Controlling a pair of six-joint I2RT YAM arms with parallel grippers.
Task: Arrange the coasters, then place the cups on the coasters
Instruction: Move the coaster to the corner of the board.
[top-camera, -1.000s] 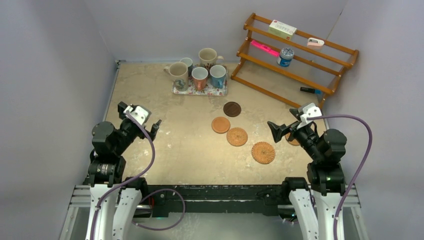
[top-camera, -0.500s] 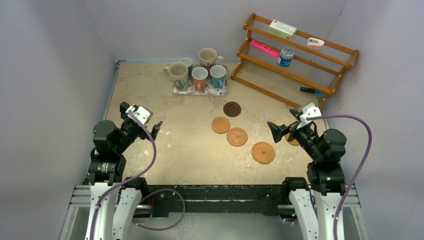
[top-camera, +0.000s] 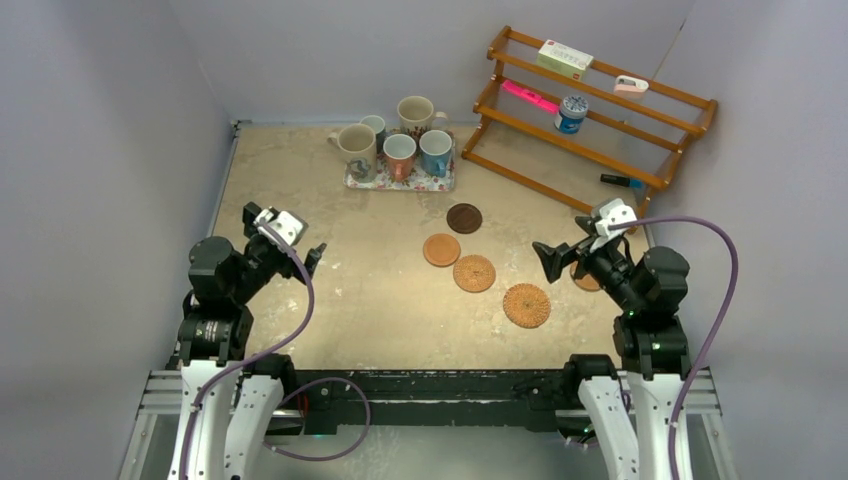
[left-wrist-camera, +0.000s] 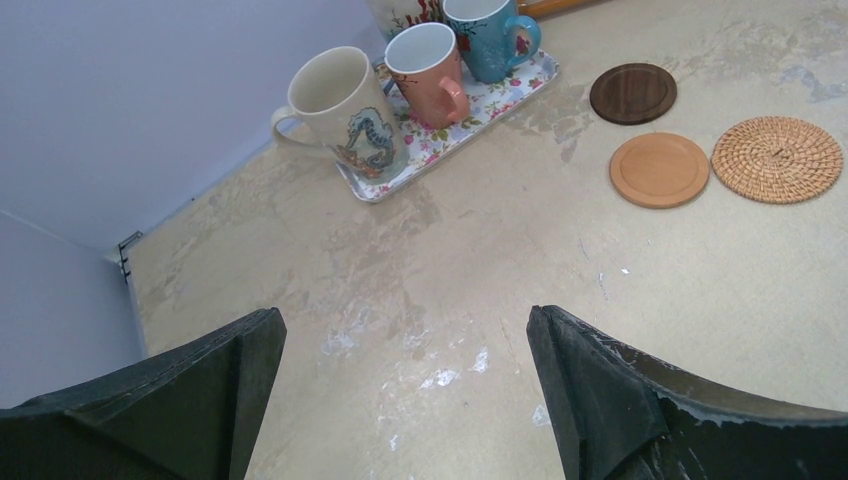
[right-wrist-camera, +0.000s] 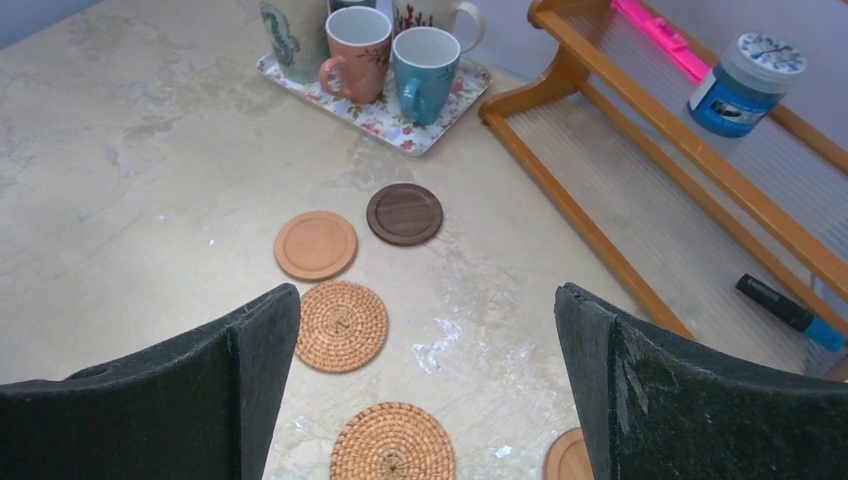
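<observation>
Five coasters lie right of centre: a dark brown one (top-camera: 464, 218) (right-wrist-camera: 404, 213), a smooth tan one (top-camera: 441, 250) (right-wrist-camera: 315, 244), two woven ones (top-camera: 474, 273) (top-camera: 526, 305), and a tan one (top-camera: 585, 282) half hidden under my right arm. The cups stand packed on a floral tray (top-camera: 400, 182) at the back: two cream (top-camera: 357, 148) (top-camera: 415, 113), a reddish one (top-camera: 399, 155), a blue one (top-camera: 435, 152) and a small grey-blue one (top-camera: 374, 125). My left gripper (top-camera: 281, 232) (left-wrist-camera: 405, 330) hangs open over bare table. My right gripper (top-camera: 566, 238) (right-wrist-camera: 428, 300) is open above the woven coasters.
A wooden tiered rack (top-camera: 590, 120) stands at the back right, holding a blue-and-white tin (top-camera: 571, 113), a pink marker (top-camera: 530, 97), a box (top-camera: 564, 58) and a dark marker (top-camera: 622, 181). Grey walls close in the table on the left, back and right.
Both arms have shifted only slightly; the right wrist has edged a little to the left. Coasters and cups have not moved.
</observation>
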